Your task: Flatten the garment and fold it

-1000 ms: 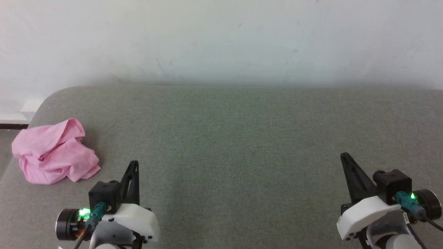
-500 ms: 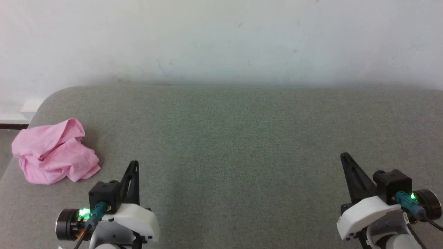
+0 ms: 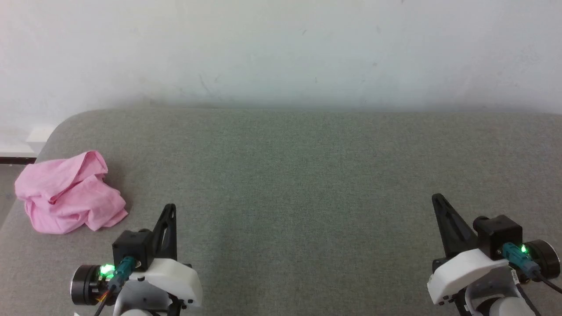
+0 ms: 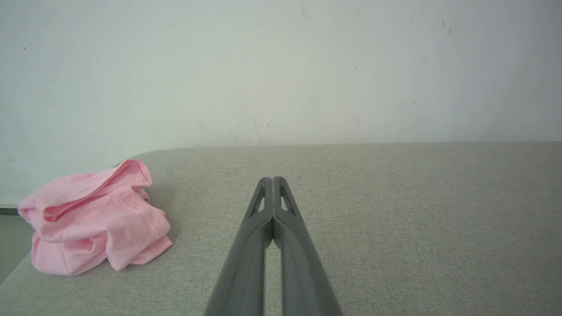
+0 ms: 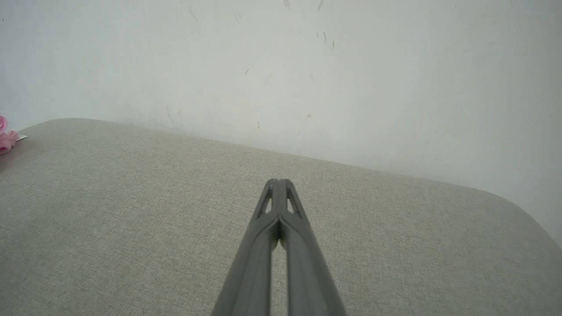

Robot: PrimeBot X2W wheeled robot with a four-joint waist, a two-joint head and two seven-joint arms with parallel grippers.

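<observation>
unchanged since a second ago. left gripper (image 3: 170, 207) and right gripper (image 3: 435, 197) parked well above near edge of grey fabric surface (image 3: 285, 175), pointing toward far edge, fingers pressed together, holding nothing. garment (image 3: 70, 193) crumpled at left edge, near far left corner.

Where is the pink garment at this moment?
In the head view the garment lies crumpled at the left edge of the grey surface, near its rounded corner, apart from the left gripper.
</observation>
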